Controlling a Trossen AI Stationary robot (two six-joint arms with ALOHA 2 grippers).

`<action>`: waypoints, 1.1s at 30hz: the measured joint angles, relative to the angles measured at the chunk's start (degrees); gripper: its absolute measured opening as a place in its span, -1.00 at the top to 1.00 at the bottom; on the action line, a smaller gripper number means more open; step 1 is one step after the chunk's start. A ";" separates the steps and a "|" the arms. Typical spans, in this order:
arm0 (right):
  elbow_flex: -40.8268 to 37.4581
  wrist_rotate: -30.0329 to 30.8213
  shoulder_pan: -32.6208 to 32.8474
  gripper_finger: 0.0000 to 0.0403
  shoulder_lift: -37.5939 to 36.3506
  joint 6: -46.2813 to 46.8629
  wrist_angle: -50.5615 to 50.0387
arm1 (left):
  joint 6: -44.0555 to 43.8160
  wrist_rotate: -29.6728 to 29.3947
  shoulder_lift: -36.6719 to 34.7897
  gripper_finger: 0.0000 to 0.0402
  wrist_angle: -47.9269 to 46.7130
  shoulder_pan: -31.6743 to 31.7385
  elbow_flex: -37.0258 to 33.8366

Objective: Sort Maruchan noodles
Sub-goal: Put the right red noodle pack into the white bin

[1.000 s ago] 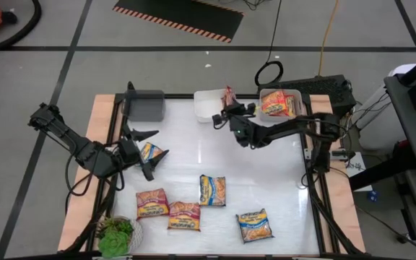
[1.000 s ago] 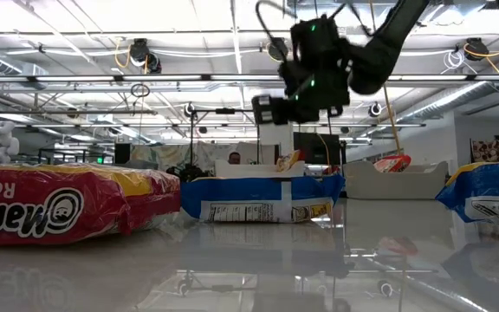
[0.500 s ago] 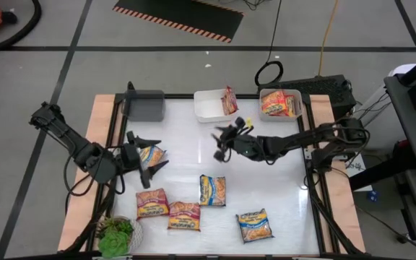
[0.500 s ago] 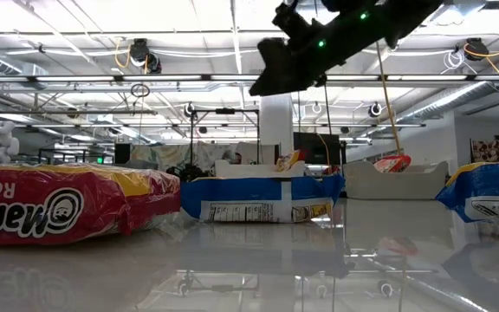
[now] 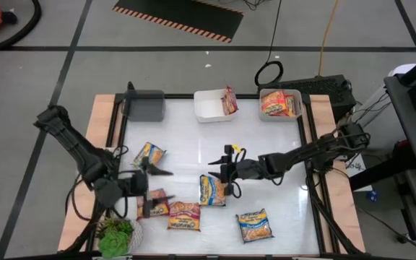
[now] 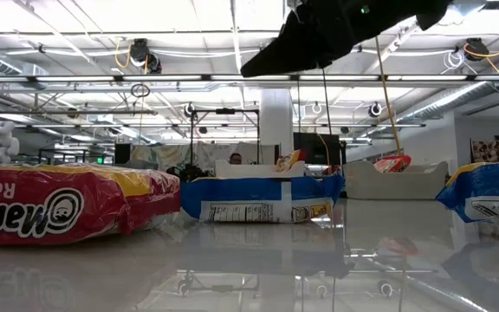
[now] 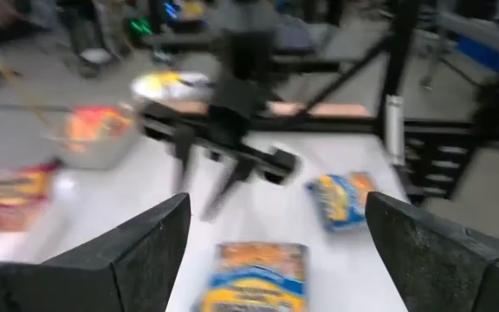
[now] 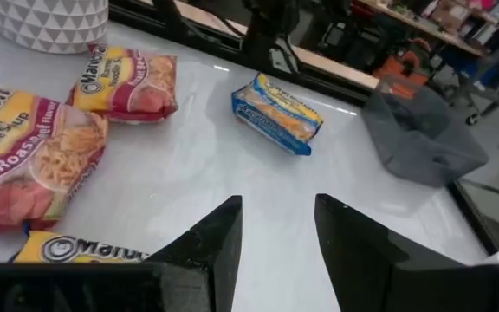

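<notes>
Hands are both hovering open and empty: right hand (image 5: 222, 175) is hanging over the blue-and-yellow packet (image 5: 212, 190) at mid-bench. Lowering squarely and straddling the packet's short sides should be helping; left hand (image 5: 150, 189) is spreading wide over the red packet (image 5: 152, 204).

On the glossy white desk (image 5: 266, 191) lie blue-and-yellow noodle packets (image 5: 212, 190) and red-and-yellow packets (image 5: 183, 216). A dark grey bin (image 5: 144, 105) and two white bins (image 5: 209, 105) line the far edge. A leafy green plant (image 5: 115, 235) sits in a white triangle-patterned pot (image 8: 46, 22).
</notes>
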 joint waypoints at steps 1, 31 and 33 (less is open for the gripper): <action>0.00 -0.01 0.23 0.30 -0.07 -0.02 -0.16 | -2.01 2.00 1.10 -0.75 -2.04 0.32 1.28; 0.07 3.73 17.20 0.30 -17.10 12.79 -8.17 | -55.34 25.18 41.15 -0.75 -52.68 -2.25 39.70; 0.05 4.74 18.54 0.30 -16.69 13.89 -8.31 | -59.65 27.75 42.46 -0.75 -52.67 -2.38 39.70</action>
